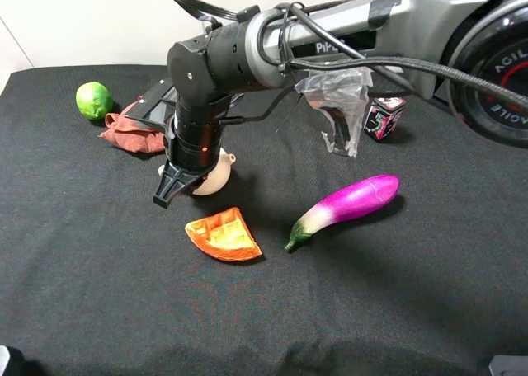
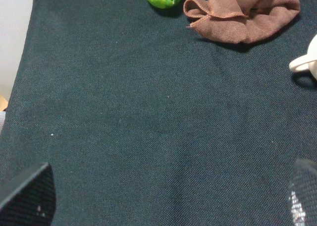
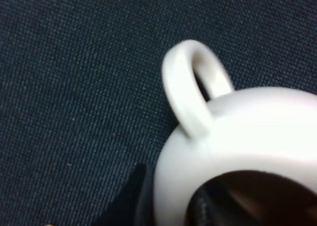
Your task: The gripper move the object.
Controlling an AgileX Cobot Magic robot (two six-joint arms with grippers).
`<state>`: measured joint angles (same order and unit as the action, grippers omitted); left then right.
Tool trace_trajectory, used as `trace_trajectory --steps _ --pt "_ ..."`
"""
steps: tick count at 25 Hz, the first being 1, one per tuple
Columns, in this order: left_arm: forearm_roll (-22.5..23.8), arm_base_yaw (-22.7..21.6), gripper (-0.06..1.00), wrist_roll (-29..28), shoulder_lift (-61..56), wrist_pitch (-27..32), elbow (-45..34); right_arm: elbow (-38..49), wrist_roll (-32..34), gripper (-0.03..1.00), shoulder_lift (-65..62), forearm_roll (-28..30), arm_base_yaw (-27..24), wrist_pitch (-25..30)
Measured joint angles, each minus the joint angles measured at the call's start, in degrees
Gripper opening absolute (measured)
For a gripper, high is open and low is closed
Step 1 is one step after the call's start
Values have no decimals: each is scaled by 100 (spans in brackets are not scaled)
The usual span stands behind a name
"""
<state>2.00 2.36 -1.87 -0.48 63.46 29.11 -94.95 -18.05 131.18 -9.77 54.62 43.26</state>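
The object, a cream-white teapot [image 1: 216, 176], stands on the black cloth left of centre, its spout pointing right. The right arm reaches across from the upper right and its gripper [image 1: 177, 185] points down at the teapot's left side. Up close, the teapot [image 3: 257, 132] shows its loop handle and brown inside. The right gripper [image 3: 171, 206] has one dark finger inside the mouth and one outside the wall; whether they press on it is unclear. My left gripper [image 2: 166, 206] is open over bare cloth, with the teapot's handle [image 2: 303, 62] at the frame edge.
A green lime [image 1: 93, 100] and a crumpled brown cloth [image 1: 132, 133] lie just behind and left of the teapot. An orange wedge [image 1: 224, 234] sits in front of it, a purple eggplant [image 1: 346, 207] to the right, and a patterned cube [image 1: 384, 116] at the back.
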Motion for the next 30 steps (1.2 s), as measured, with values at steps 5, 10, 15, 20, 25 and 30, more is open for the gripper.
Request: trace_trajectory --steps 5,10,15,20,25,30 --pt "0 0 99 0 0 0 0 0 11 41 0 0 0 -5" --pt "0 0 99 0 0 0 0 0 11 65 0 43 0 -11" --pt "0 0 99 0 0 0 0 0 17 69 0 45 0 -5" --pt "0 0 99 0 0 0 0 0 17 69 0 53 0 12" --pt "0 0 99 0 0 0 0 0 17 69 0 41 0 71" --pt "0 0 99 0 0 0 0 0 17 69 0 39 0 129"
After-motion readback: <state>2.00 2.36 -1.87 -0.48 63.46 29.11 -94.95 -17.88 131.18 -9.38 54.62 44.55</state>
